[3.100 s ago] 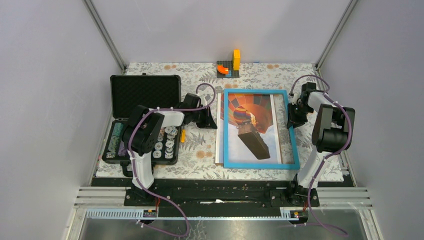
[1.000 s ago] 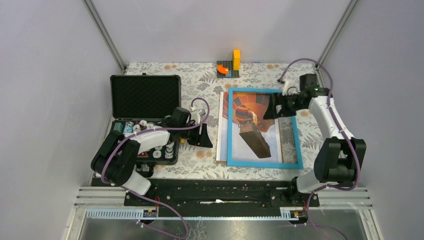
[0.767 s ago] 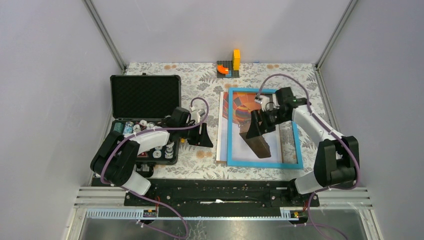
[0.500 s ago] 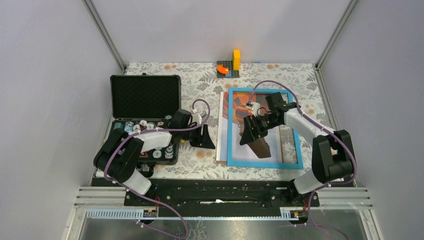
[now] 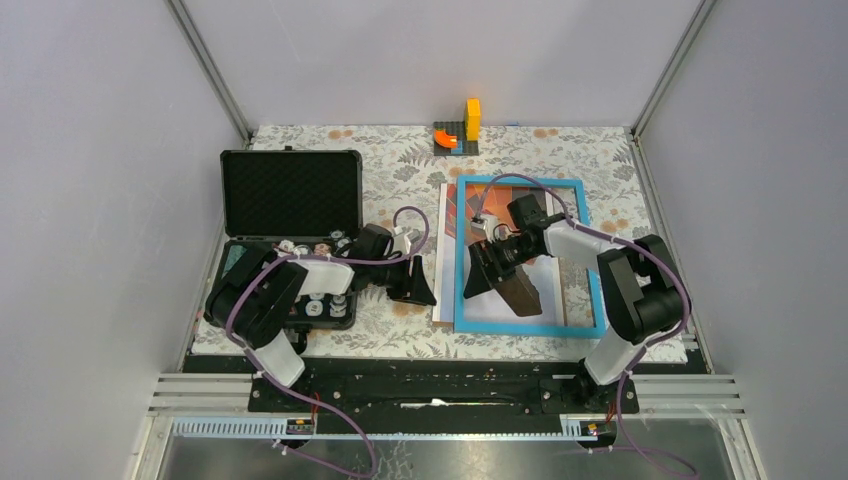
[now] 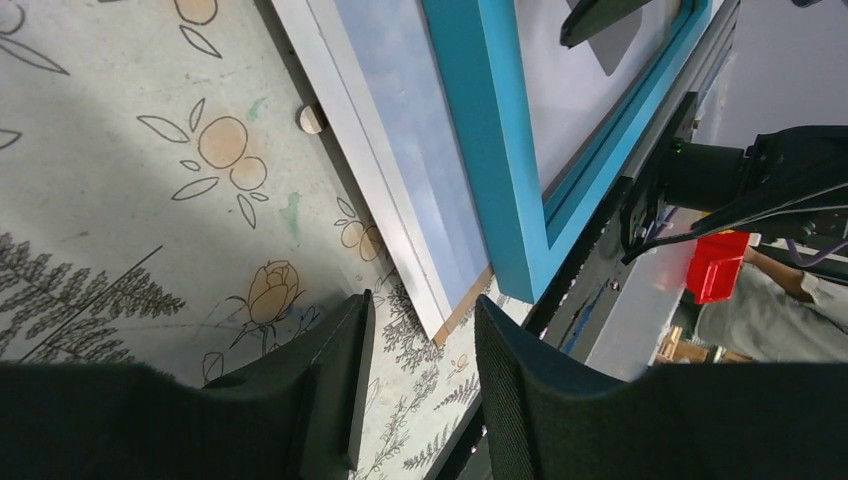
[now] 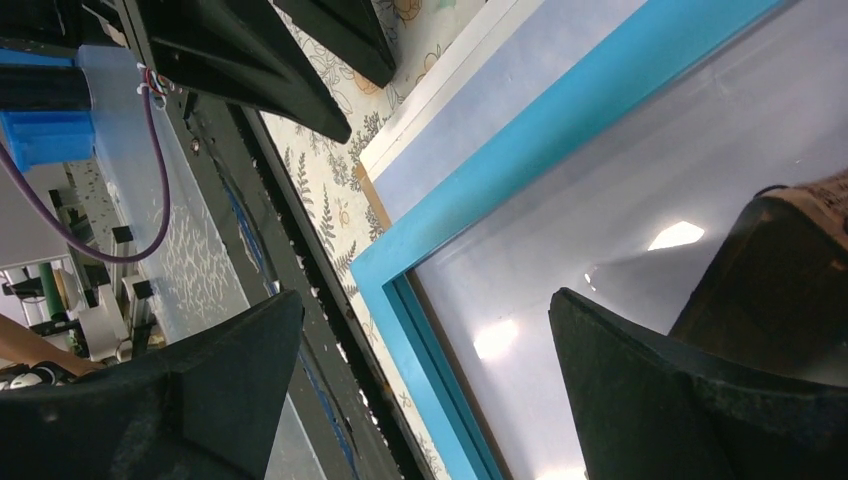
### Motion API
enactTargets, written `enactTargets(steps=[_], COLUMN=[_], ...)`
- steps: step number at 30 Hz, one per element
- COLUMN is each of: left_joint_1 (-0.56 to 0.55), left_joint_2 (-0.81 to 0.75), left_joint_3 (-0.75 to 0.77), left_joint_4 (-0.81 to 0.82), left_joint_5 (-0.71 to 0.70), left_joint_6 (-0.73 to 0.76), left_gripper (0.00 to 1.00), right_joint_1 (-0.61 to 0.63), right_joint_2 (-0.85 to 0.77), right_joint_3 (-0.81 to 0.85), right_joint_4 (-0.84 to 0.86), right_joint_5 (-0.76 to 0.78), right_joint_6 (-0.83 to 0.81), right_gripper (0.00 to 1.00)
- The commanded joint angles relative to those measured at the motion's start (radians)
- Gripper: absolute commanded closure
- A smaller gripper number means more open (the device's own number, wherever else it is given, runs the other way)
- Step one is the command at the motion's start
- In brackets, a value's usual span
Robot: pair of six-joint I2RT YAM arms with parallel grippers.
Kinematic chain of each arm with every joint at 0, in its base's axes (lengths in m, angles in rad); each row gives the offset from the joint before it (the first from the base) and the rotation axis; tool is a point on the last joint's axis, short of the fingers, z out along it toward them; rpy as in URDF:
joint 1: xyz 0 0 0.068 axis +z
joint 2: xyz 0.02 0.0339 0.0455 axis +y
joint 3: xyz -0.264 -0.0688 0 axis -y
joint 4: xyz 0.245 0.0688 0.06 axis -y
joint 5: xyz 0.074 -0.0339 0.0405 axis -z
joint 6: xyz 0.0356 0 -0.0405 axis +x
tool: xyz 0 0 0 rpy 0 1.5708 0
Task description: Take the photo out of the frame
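Note:
The light-blue frame lies flat on the flowered tablecloth, right of centre. The photo of a balloon sits under it and sticks out past its left side as a pale strip. My left gripper is low on the cloth just left of that strip. Its fingers are partly apart with only cloth between them, and the photo's near corner lies just ahead. My right gripper hovers wide open over the frame's near-left part, holding nothing.
An open black foam-lined case with several small items in its lower half stands at the left, beside my left arm. Orange and yellow blocks sit at the back edge. A black rail runs along the near table edge.
My right arm has swung from the frame's far right side across to its near-left part, its gripper opening wide. My left gripper has shifted slightly toward the photo's near corner and its jaws have widened.

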Motion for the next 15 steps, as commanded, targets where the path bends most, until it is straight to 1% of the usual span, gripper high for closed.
enactTargets(steps=[1,15], left_joint_1=[-0.002,-0.022], left_joint_2=[0.04,0.106], left_joint_3=[0.002,0.036], left_joint_4=[0.05,0.062], left_joint_5=[0.011,0.018], left_joint_6=[-0.014,-0.047], left_gripper=[0.54,0.57], right_joint_1=[0.025,0.029], right_joint_2=[0.025,0.17], right_joint_3=[-0.003,0.037], right_joint_4=[0.059,0.01], right_joint_5=[-0.012,0.093], right_joint_6=[0.021,0.054], right_gripper=[0.0,0.0])
